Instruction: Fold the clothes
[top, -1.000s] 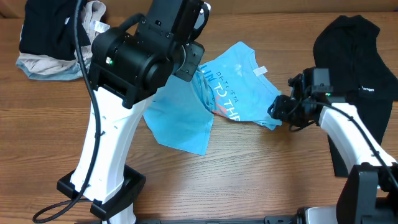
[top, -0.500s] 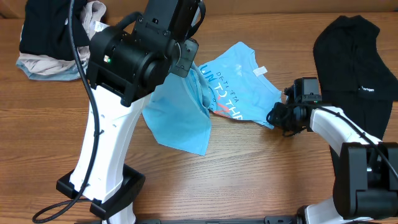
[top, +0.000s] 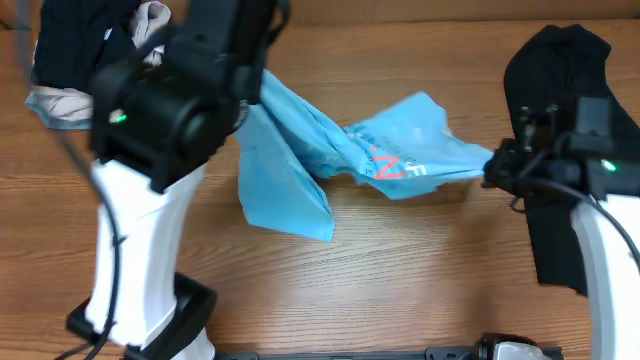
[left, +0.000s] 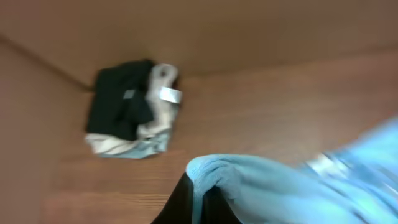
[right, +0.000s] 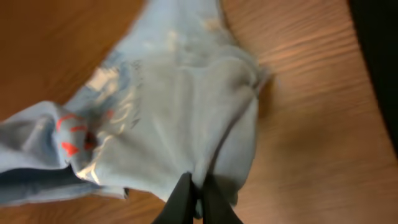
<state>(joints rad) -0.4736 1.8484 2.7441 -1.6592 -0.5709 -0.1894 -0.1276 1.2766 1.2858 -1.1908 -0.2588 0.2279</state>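
Overhead: wooden table (top: 400, 290), with a brown board along its far edge. The light blue T-shirt (top: 400, 150) lies mid-table, drawn out between the two arms. A black garment (top: 570, 80) is right of the T-shirt and a black and beige bundle (top: 70, 70) left of it. The right gripper (top: 492, 172) meets the T-shirt's right edge. The left gripper is hidden under its own arm.

Left wrist (blurred): left gripper (left: 198, 190), fingers clamped tight on a fold of the T-shirt. The bundle sits beyond, apart from the T-shirt, with a white tag showing.

Right wrist: fingers pinched together on the T-shirt's edge. Red print shows left of the grip, and the black garment is at the top-right corner.
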